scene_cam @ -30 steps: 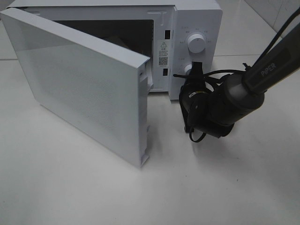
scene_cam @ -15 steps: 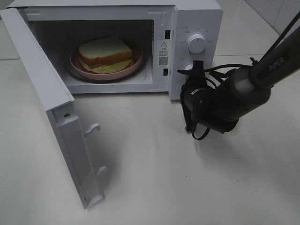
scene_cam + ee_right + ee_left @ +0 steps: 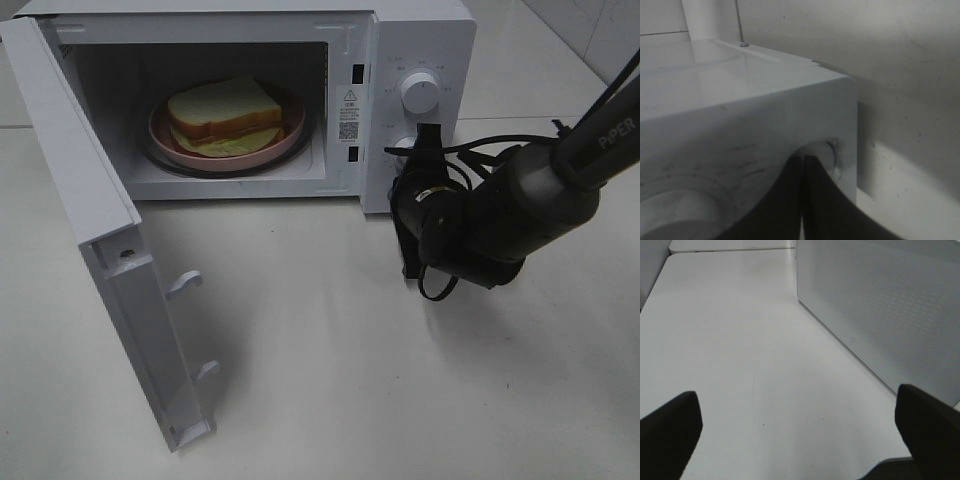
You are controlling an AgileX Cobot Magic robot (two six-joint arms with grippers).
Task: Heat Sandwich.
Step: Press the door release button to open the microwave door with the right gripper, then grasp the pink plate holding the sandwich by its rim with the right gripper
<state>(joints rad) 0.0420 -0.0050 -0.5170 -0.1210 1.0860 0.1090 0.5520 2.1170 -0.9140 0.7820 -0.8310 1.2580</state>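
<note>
**Sandwich sits inside the open microwave; right claw closed at the control panel**

The white box-shaped microwave oven [image 3: 420, 40] stands at the far side of the white table [image 3: 330, 400]. Its white hinged door [image 3: 90, 200] is swung wide open toward the left of the high view. Inside the cavity, the sandwich [image 3: 225, 112], made of thick white bread slices with a tan crust and pale yellow-green filling, lies on a round pink plate [image 3: 290, 135].

The black right gripper [image 3: 425, 150] points up at the oven's control panel, just below the round white upper dial [image 3: 420, 92]. In the right wrist view its two dark fingers [image 3: 785, 200] are pressed together with only a thin seam between them and nothing visibly pinched.

The left gripper [image 3: 797, 427] appears only in its own wrist view. Its fingers [image 3: 670, 435] are spread wide apart above the bare table, beside the door's perforated white panel [image 3: 880, 315].
</note>
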